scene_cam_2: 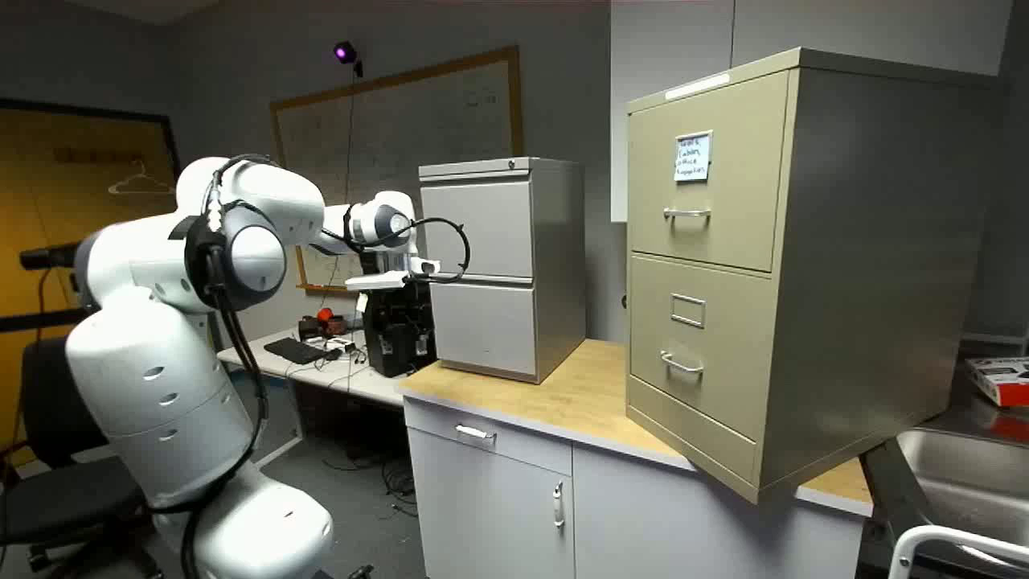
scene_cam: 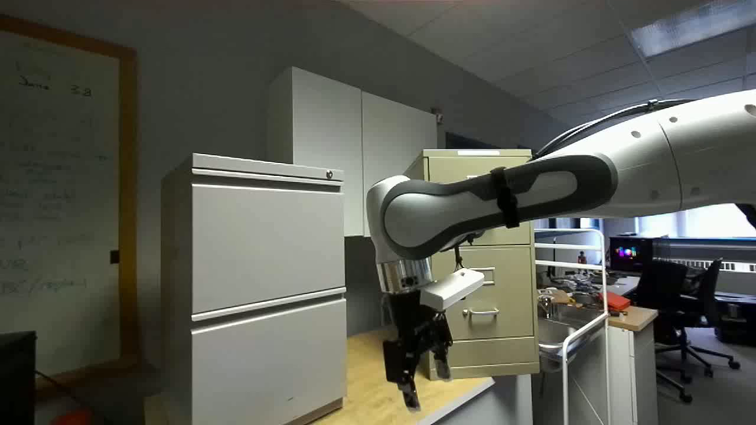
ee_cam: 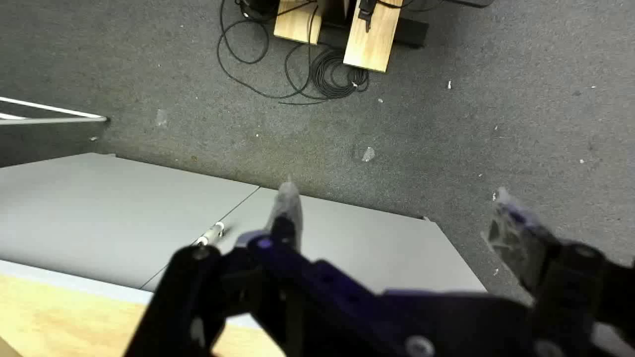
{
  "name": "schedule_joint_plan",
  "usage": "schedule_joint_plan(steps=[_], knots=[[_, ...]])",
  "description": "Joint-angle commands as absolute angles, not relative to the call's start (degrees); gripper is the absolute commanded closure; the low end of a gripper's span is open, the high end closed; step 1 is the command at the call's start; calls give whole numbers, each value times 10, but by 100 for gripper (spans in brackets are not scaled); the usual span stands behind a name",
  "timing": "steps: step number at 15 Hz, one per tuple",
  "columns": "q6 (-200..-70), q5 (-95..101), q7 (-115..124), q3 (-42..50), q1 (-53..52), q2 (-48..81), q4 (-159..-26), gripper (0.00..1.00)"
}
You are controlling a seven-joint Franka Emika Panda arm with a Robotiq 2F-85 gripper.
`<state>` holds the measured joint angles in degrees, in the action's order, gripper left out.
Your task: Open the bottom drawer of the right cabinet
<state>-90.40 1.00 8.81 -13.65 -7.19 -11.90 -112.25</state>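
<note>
White-and-grey jointed robot arm (scene_cam_2: 153, 378): in an exterior view the base stands at 8 o'clock, the column leans toward 11, and the upper links reach toward 3.

White-and-grey forearm (scene_cam: 638, 159): in an exterior view it enters from 3 o'clock, slopes down toward 9, and ends in a silver-banded wrist (scene_cam: 406, 274) bent down toward 6. White oblong block (scene_cam: 453, 289) mounted beside the wrist.

Black two-fingered gripper (scene_cam: 427, 386): directed downward; fingers (ee_cam: 518, 238) spread well apart, grey carpet (ee_cam: 431, 129) showing between them in the wrist view.

Tall, narrow tan metal filing cabinet (scene_cam_2: 876, 265): at 3 o'clock in an exterior view.

Deep tan metal bottom drawer (scene_cam_2: 701, 342): lower of the filing cabinet's two, between 3 and 4 o'clock in an exterior view; closed, front flush, apart from the gripper. Fitted with a bent metal bar handle (scene_cam_2: 682, 367) and a rectangular metal label holder (scene_cam_2: 688, 311).

Pale wood countertop (scene_cam_2: 599, 386): beneath the filing cabinet, whose lower front corner juts past the edge.

Light grey two-panel metal cabinet (scene_cam_2: 482, 225): on the same countertop, toward the filing cabinet's 9 o'clock, apart from it.

Wood-framed whiteboard (scene_cam_2: 418, 112): on the wall, 11 o'clock.
</note>
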Motion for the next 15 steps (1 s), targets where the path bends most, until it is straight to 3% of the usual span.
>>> schedule_joint_plan(steps=[1,15], knots=[[-904,12,90,-129,-81,-118,-1121,0],[-945,17,103,-102,-61,-109,-1129,0]])
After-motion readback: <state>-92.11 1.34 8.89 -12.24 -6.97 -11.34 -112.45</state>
